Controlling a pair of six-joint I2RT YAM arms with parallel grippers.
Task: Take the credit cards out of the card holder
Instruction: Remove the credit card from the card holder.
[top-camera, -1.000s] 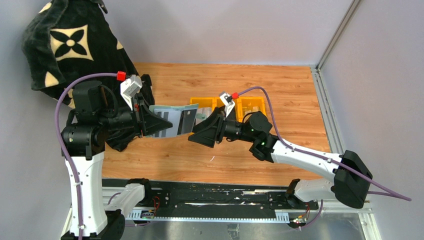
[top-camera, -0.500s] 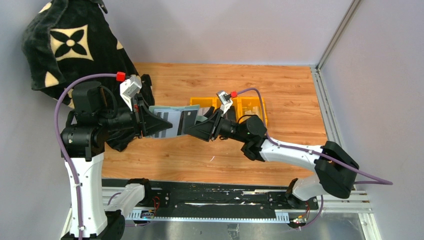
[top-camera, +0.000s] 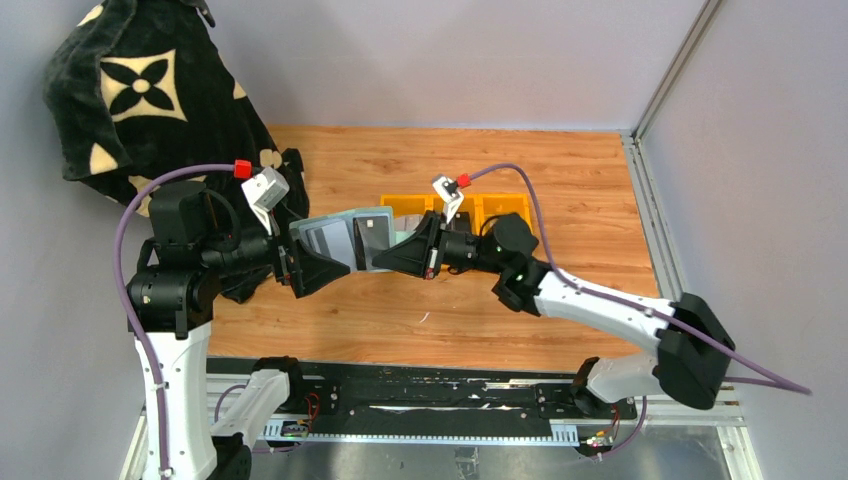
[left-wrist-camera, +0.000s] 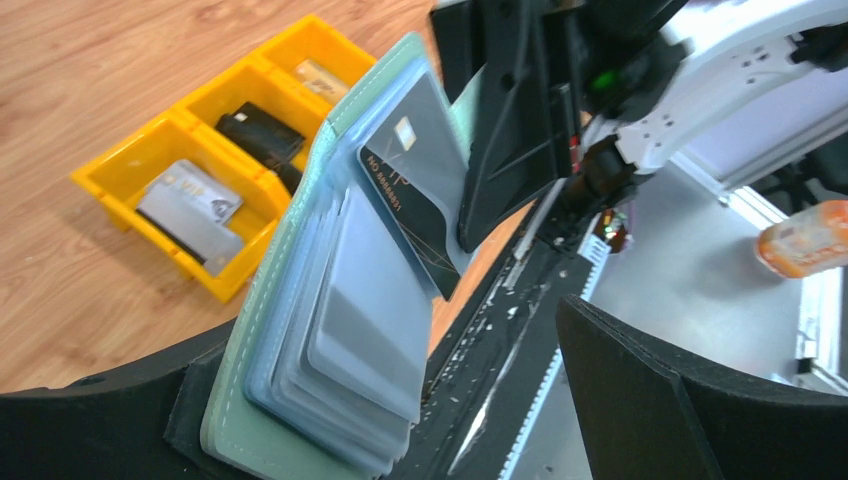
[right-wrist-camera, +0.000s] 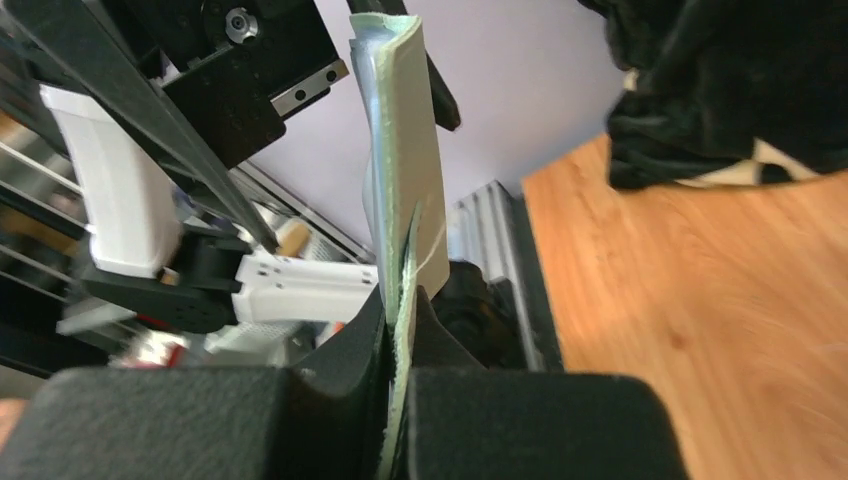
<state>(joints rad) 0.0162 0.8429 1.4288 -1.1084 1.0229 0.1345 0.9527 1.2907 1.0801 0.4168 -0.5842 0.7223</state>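
My right tool (right-wrist-camera: 400, 335) is clamped on the edge of one flap of the card holder (top-camera: 352, 238), which is spread open in the air above the table (top-camera: 420, 325), between my two arms. My left tool (top-camera: 322, 268) stands wide apart, the holder's other half lying against one finger. A dark credit card (left-wrist-camera: 415, 215) sits tucked in the holder; a grey card (left-wrist-camera: 190, 210) lies in the yellow tray (left-wrist-camera: 110, 165).

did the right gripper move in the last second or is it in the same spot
Barely. Judged against the yellow tray, the right gripper is in almost the same spot, but its jaws have closed on the edge of the card holder.
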